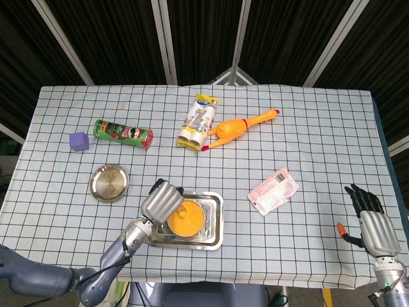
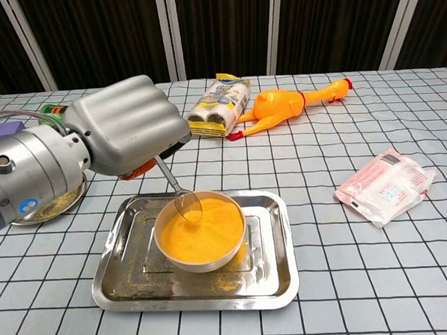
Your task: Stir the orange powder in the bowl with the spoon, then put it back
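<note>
A cream-coloured bowl (image 2: 201, 236) of orange powder (image 1: 185, 220) sits in a shallow steel tray (image 2: 274, 274) at the table's front. My left hand (image 2: 124, 128) (image 1: 162, 200) grips a clear plastic spoon (image 2: 181, 197) by its handle. The spoon slants down to the right, its head just above the powder at the bowl's left rim. My right hand (image 1: 372, 222) hangs by the table's front right corner with its fingers stretched out, holding nothing; the chest view does not show it.
A small round steel dish (image 1: 108, 183) lies left of the tray. Further back are a green chips can (image 1: 123, 133), a purple cube (image 1: 78, 141), a pack of rolls (image 1: 198, 121) and a rubber chicken (image 1: 239, 126). A pink-white packet (image 1: 273, 190) lies right of the tray.
</note>
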Tool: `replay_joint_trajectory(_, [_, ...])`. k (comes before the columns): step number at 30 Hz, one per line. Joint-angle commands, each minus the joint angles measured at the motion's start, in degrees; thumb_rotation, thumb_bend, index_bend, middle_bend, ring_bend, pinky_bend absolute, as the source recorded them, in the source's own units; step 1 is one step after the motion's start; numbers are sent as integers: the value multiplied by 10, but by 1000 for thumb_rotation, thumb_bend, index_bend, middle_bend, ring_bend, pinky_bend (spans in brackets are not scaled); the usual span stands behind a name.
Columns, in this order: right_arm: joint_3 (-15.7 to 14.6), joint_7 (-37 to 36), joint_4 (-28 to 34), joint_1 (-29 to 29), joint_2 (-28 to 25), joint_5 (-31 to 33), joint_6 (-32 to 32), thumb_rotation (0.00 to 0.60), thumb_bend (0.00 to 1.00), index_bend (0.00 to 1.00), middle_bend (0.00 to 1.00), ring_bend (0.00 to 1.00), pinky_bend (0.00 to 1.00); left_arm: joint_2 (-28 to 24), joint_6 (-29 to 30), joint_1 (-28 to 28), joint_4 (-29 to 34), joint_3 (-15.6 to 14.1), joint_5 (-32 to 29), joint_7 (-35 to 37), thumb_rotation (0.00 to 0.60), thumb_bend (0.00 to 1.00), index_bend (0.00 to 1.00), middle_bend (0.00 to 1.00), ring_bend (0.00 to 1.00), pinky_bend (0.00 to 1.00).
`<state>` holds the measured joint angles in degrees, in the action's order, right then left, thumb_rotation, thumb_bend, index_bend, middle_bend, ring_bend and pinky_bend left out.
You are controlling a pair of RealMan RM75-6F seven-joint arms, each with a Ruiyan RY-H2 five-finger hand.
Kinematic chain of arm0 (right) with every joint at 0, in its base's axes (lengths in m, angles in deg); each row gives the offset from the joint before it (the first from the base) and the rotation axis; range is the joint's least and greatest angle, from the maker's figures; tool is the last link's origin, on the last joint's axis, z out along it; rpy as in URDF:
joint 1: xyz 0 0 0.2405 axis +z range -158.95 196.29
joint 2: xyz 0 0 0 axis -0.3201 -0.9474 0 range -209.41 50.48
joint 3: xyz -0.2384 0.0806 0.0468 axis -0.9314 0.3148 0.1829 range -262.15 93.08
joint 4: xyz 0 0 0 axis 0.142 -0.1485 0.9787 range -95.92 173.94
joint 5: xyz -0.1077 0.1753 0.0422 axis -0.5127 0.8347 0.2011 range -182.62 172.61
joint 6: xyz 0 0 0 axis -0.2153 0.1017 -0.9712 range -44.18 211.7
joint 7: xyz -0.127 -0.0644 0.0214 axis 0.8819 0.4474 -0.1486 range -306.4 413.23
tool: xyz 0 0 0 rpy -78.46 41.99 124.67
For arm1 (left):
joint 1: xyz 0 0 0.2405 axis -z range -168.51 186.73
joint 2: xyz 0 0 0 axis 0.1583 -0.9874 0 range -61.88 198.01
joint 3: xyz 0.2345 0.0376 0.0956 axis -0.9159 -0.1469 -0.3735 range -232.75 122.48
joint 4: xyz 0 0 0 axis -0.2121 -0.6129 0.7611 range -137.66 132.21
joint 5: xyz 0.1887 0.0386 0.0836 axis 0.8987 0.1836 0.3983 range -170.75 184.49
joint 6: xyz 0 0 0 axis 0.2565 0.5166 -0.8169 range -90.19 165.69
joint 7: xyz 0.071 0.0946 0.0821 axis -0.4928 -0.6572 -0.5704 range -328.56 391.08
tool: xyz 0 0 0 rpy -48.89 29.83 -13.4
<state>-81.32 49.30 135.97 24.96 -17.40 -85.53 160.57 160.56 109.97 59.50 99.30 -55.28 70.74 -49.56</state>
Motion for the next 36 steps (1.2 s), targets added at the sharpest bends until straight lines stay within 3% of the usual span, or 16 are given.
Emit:
replay_joint_trajectory(1, [0, 0, -1, 0, 0, 0, 0, 600, 404, 0, 0, 0, 0, 2, 1, -2, 1, 1, 0, 3, 600, 845, 773, 1000, 924, 878])
replay_joint_trajectory(18, [-1, -5, 3, 0, -2, 2, -2, 600, 404, 0, 0, 0, 0, -16, -22, 12, -32, -36, 61, -84, 600, 841, 776, 1000, 924, 878])
replay_joint_trajectory(36, [1, -17, 4, -1, -5, 10, -7, 600, 404, 0, 0, 0, 0, 31, -42, 9, -73, -19, 66, -79, 600, 841, 776, 1000, 924, 878])
